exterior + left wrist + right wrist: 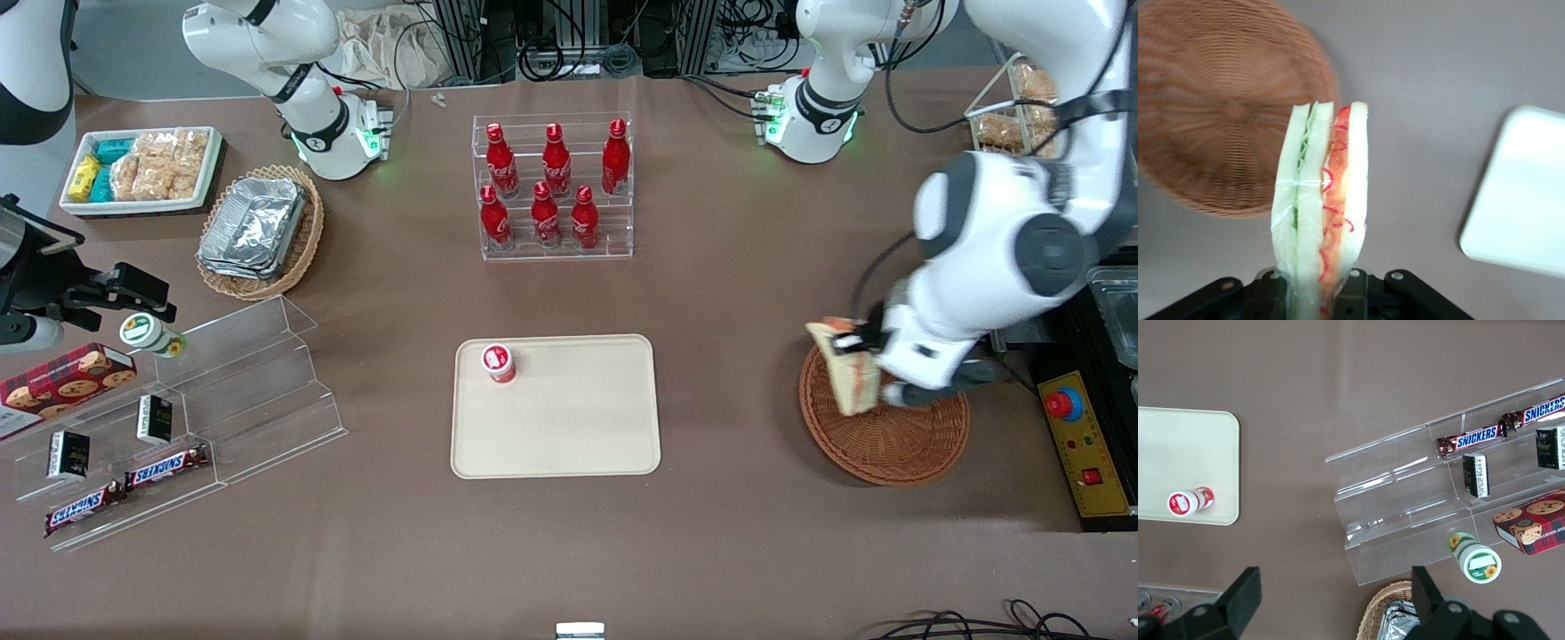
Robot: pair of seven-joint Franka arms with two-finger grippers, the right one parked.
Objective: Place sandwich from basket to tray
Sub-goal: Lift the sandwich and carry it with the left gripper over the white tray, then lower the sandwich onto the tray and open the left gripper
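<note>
My left gripper (pixel 876 364) is shut on the sandwich (pixel 843 364), a plastic-wrapped wedge of pale bread with red-orange and green filling, and holds it raised over the rim of the reddish-brown round basket (pixel 898 444). In the left wrist view the sandwich (pixel 1321 207) stands up from between the black fingers (pixel 1365 300), with the basket (pixel 1218 113) below it and a corner of the cream tray (pixel 1521 200) to one side. The tray (pixel 578 427) lies mid-table, toward the parked arm from the basket. The basket holds nothing else that I can see.
A small red-and-white cup (pixel 499 363) stands on the tray's corner. A clear rack of red bottles (pixel 553 187) stands farther from the front camera. A black control box with a red button (pixel 1080 436) sits beside the basket. Snack shelves (pixel 178 418) lie toward the parked arm's end.
</note>
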